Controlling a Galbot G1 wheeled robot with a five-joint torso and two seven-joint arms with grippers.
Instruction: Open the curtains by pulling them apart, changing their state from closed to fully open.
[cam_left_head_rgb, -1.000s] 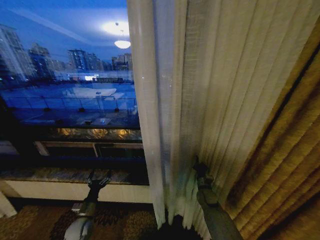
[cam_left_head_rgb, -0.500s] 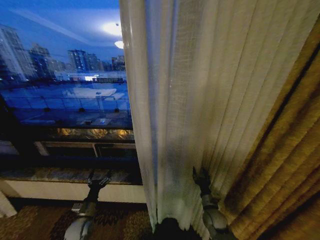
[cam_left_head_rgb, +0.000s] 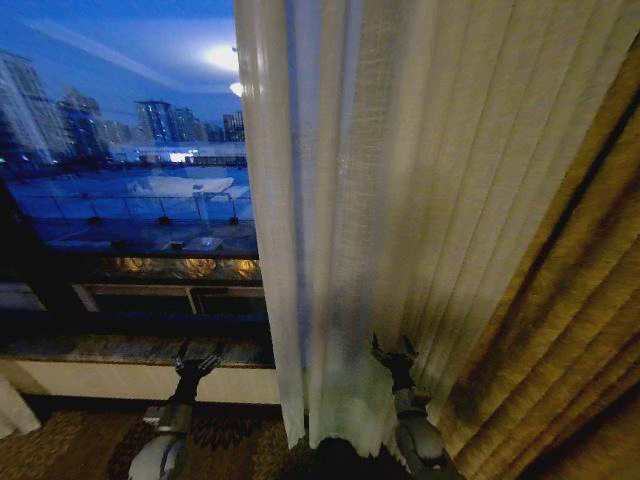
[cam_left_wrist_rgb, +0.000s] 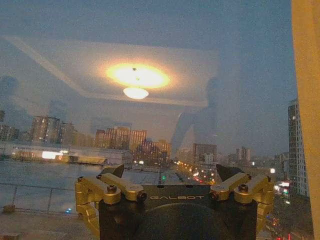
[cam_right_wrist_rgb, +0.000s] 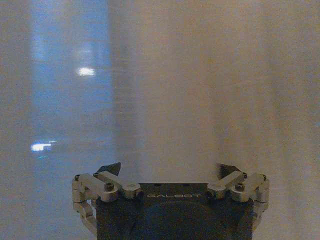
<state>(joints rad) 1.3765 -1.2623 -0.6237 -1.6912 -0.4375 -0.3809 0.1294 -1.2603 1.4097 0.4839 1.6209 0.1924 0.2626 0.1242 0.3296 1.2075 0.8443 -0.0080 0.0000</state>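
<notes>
"GALBOT" stands on the dark body of the left gripper (cam_left_wrist_rgb: 170, 175), just behind its fingers, and likewise on the right gripper (cam_right_wrist_rgb: 170, 170).

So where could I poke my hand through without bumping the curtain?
Left of the sheer curtain, before the bare window, above the left gripper. It's crowded on the right, where the right gripper touches the curtain beside the golden drape.

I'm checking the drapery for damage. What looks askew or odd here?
No tear shows. The sheer curtain is bunched against the golden drape, its hem hanging unevenly by the open right gripper. The left gripper is open before bare window.
</notes>
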